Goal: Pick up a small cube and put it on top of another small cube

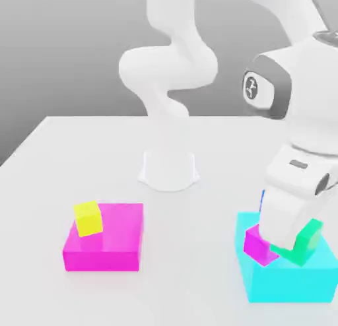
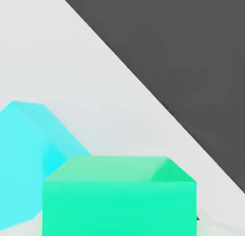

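Fingers: tucked under the hand body, no direct look; judged clamped on the small cube (image 1: 305, 242), given its tilt at the hand's own angle, one corner raised, not flat like something left free. Gripper (image 1: 293, 244) low over the large cyan block (image 1: 290, 288), at the exterior view's right. Green-teal face close up and centred in the hand view, consistent with a carry between the jaws. Clear of the block's top or just grazing it: cannot tell. Just beside it, toward the exterior view's left: small magenta-purple cube (image 1: 258, 246), resting on the cyan block, partly masked by the hand. Touching the green one or merely adjacent: cannot tell. Probably the stacking target, hence the hold so close to it. Likely step: gripped, not yet stacked. Needs a raise above the magenta top, a short shift across, a level-out, then release. Risks: edge-first landing from the tilt and a slide off; a knock to the magenta cube toward the block's edge. Farther off, well apart at the exterior view's left: yellow cube (image 1: 88, 218) on a large magenta block (image 1: 109, 245), not involved. Beyond: arm base (image 1: 168, 169) on the white table (image 1: 191, 265), out of the work zone.
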